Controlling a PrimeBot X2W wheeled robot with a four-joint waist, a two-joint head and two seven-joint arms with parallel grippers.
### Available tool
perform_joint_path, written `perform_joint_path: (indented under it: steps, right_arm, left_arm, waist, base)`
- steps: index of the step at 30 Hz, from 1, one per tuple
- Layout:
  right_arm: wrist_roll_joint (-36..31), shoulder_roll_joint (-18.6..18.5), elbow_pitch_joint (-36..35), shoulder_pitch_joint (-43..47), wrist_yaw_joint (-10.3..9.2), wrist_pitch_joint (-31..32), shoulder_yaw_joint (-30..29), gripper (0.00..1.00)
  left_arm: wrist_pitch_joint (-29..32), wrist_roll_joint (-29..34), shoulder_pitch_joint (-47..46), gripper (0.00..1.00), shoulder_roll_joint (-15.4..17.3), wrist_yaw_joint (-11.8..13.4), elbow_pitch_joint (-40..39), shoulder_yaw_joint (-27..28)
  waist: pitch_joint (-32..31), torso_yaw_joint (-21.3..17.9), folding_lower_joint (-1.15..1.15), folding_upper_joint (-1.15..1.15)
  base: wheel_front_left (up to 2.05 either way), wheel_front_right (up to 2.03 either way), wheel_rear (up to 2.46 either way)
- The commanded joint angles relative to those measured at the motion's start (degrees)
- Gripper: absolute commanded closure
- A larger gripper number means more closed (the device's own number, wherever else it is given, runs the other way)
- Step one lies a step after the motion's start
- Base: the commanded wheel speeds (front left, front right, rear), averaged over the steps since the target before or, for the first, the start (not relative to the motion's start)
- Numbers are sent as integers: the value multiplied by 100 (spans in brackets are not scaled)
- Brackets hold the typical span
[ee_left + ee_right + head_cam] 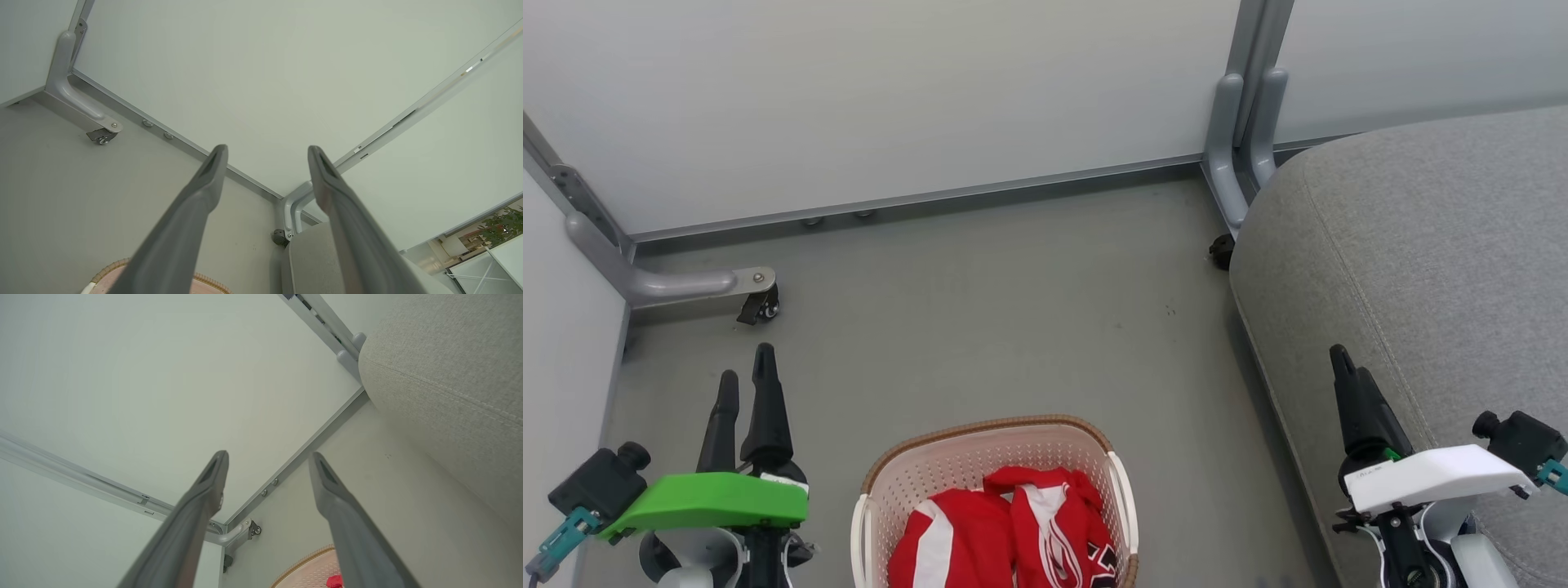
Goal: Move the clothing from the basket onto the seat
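Grey floor point(980, 310), nothing moved yet: red white-striped fabric clothing point(1013, 531) sits in the cream perforated plastic basket point(931, 474) bottom centre, big grey upholstered seat point(1421, 245) at right bare. Both wide, empty: left tool point(745, 363), right tool point(1347, 363).

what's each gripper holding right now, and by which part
Nothing is held: left gripper and right gripper are open and empty; the red striped clothing lies in the cream perforated plastic basket.
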Motion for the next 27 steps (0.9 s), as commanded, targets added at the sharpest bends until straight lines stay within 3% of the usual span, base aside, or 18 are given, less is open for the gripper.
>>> perform_joint_path:
  steps: [1, 10, 27]
  right_arm:
    - [-229, -43, -75, -148, 2, -65, 35, 0]
    - [-1009, -49, -113, -173, 3, -223, 212, 0]
    - [-2204, -59, -136, -192, 3, -483, 284, 0]
  left_arm:
    - [-55, 266, -159, 0, 41, 22, -78, -17]
    - [-214, 1270, -172, 0, 52, 95, -12, -161]
    - [-471, 2441, -192, 0, 100, 273, -46, -340]
  waist:
    - [5, 4, 0, 19]
    - [36, 23, 0, 23]
    - [69, 61, 0, 30]
  base:
    - [0, 0, 0]
    - [0, 0, 0]
    - [0, 0, 0]
